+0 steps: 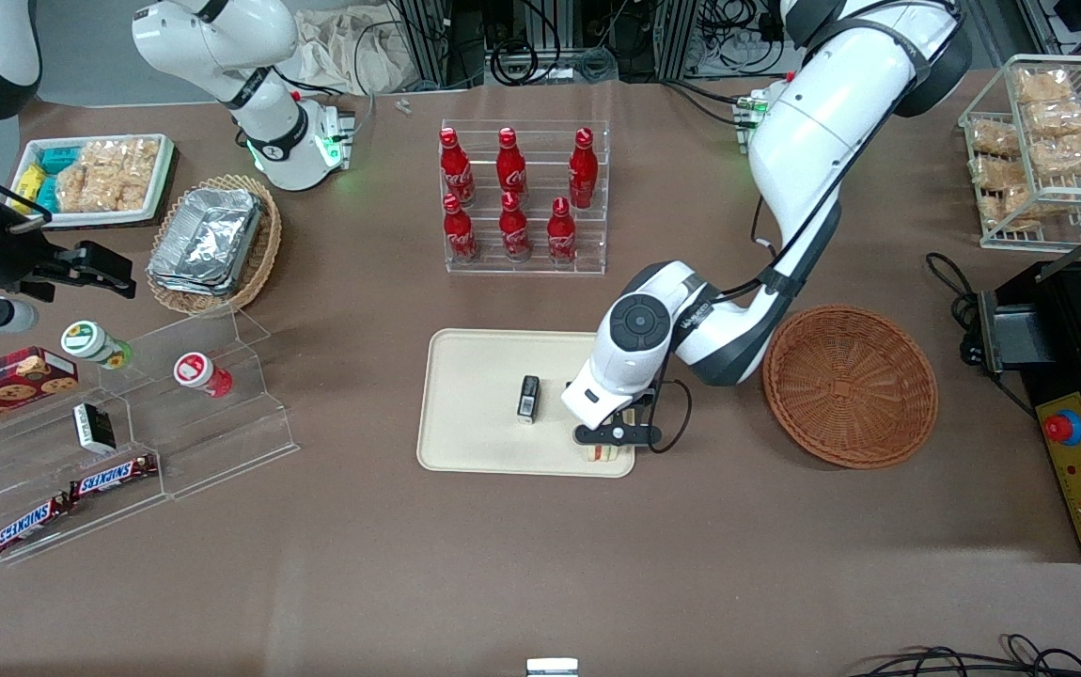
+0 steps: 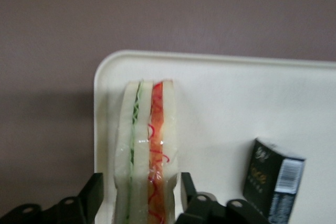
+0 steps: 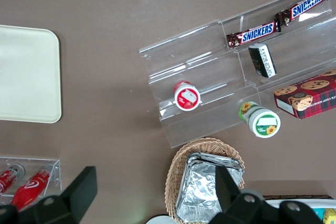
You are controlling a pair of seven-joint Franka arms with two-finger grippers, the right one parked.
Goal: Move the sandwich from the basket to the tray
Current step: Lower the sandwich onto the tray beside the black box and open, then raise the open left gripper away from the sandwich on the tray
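Sandwich (image 2: 146, 150) stands on edge on the tray (image 1: 475, 414), at the corner nearest the front camera on the basket's side. My gripper (image 2: 137, 195) sits low over it, jaws spread, one finger (image 2: 94, 190) on each side, slightly apart from the bread. A small black box (image 1: 528, 398) stands nearby on the tray. Basket (image 1: 849, 384) lies beside the tray, toward the working arm's end.
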